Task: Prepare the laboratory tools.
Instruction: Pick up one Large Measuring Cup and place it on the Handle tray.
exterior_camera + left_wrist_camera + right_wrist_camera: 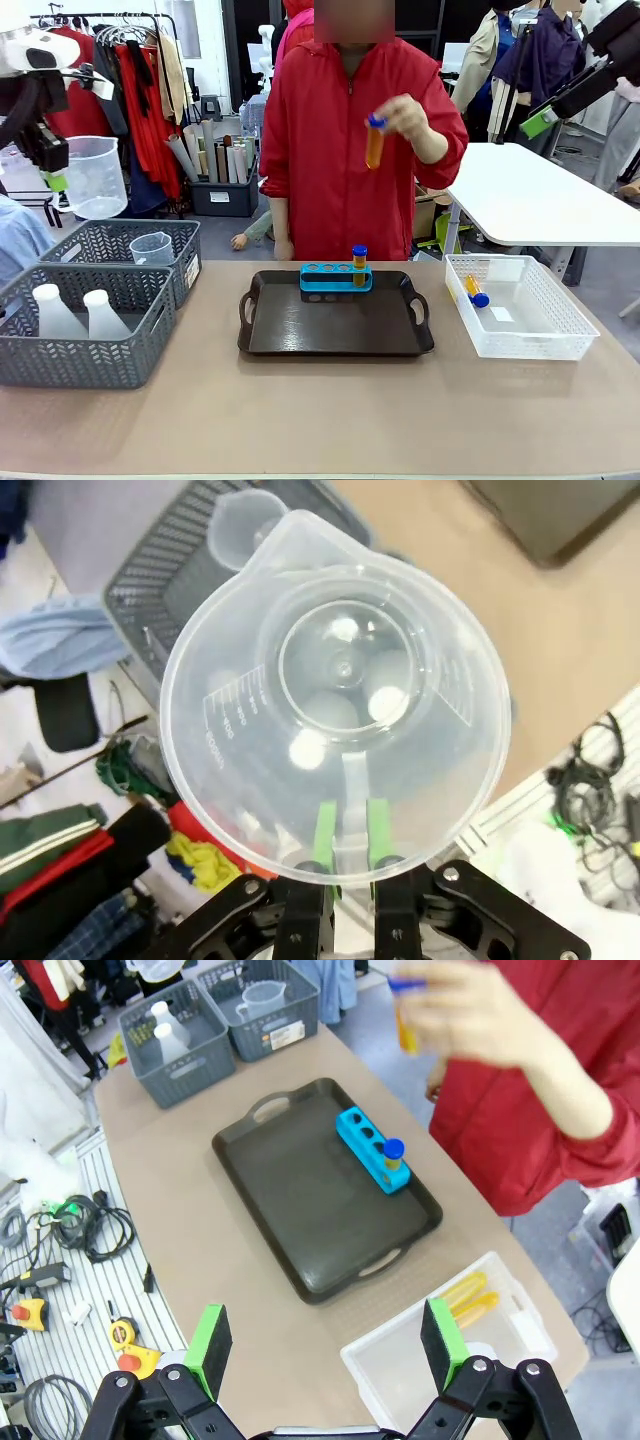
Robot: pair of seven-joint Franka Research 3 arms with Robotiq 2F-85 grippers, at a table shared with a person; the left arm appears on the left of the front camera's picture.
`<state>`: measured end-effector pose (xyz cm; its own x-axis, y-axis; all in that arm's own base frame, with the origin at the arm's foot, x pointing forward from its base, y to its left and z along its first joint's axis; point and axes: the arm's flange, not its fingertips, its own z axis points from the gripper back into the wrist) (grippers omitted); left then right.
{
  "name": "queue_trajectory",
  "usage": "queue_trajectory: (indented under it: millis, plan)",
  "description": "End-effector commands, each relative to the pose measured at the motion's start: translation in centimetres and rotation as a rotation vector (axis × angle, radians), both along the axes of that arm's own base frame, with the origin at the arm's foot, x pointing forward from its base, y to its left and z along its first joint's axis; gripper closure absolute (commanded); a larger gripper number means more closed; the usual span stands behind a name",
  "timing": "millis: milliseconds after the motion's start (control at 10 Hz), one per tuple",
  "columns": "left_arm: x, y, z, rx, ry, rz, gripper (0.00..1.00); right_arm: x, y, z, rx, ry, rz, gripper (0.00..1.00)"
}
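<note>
Left claw [349, 825] is pinched tight on the handle of the clear measuring beaker [335, 695], which hangs in the air, mouth facing the wrist camera. Right claw [325, 1345] is spread wide with nothing in it, high over the table. My read on the step: beaker transfer, picked but not yet placed. Below and beyond my left claw sit the two grey baskets, and the dark tray [300, 335] is off to its side, well apart. The next move calls for carrying the beaker across, keeping it upright, and lowering it onto bare tray floor clear of the blue rack [335, 275] before I open. Ahead of the right claw, the person's hand [415, 125] holds a tube [375, 142] up, so I'd keep that arm out of the way. Counts:
- Beakers: two, one in my grip and one [152, 248] in the far grey basket [110, 240].
- Flasks: two [55, 310] [100, 312] in the near grey basket [80, 360].
- Tubes: four, one in the hand, one [359, 262] standing in the rack, and what look like two [468, 1295] in the white basket [560, 345] just under the right claw.
- Rack: one, with three holes free.
</note>
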<state>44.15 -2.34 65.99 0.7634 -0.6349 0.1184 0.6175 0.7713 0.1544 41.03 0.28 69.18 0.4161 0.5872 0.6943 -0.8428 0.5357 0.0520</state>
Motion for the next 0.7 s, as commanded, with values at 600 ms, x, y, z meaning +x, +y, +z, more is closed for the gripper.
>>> queue_trajectory:
  millis: [600]
  plan:
    - [3.2, -15.5, 0.5, 0.139, 0.100, -0.463, 1.00, -0.1, 0.1, 0.1, 0.006, 0.000, 0.002, 0.00]
